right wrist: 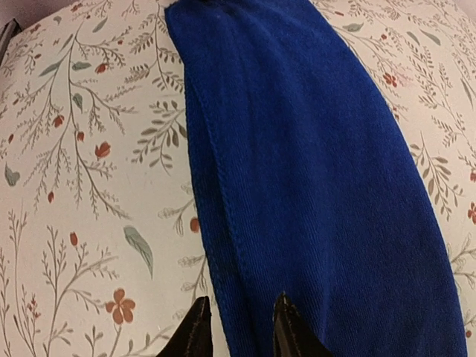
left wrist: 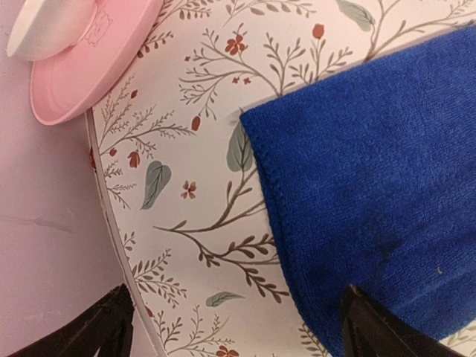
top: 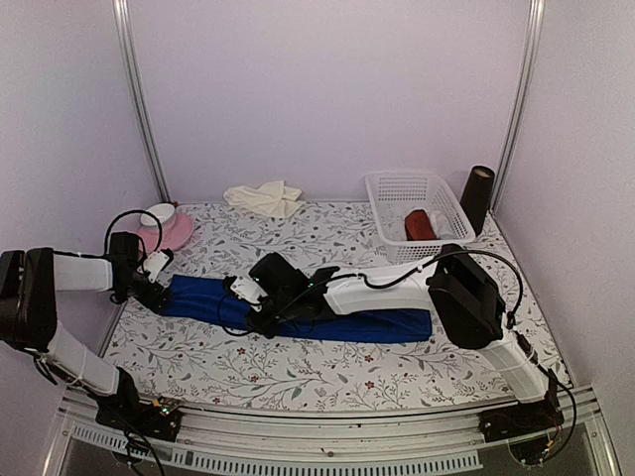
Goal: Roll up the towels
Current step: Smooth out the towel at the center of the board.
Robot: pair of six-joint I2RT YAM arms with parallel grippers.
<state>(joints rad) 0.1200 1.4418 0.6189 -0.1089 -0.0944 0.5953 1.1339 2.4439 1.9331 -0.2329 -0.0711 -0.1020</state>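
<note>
The royal blue towel [top: 367,325] lies folded into a long strip across the middle of the table. Its left end [left wrist: 372,149] shows in the left wrist view and its length [right wrist: 312,163] in the right wrist view. My left gripper [top: 161,290] hovers over that left end, jaws wide open [left wrist: 236,297], one finger above the towel's corner and the other near the table edge. My right gripper [top: 243,305] is low over the strip left of its middle. Its jaws stand slightly apart [right wrist: 240,299], astride the towel's hemmed long edge. The cream towel [top: 263,197] lies crumpled at the back.
A white basket [top: 392,188] at the back right holds a dark red roll [top: 421,224]. A black cylinder [top: 477,198] stands beside it. A pink plate [top: 177,235] with a white cup [top: 159,214] sits at the back left, close to my left gripper. The table's left edge [left wrist: 111,223] is near.
</note>
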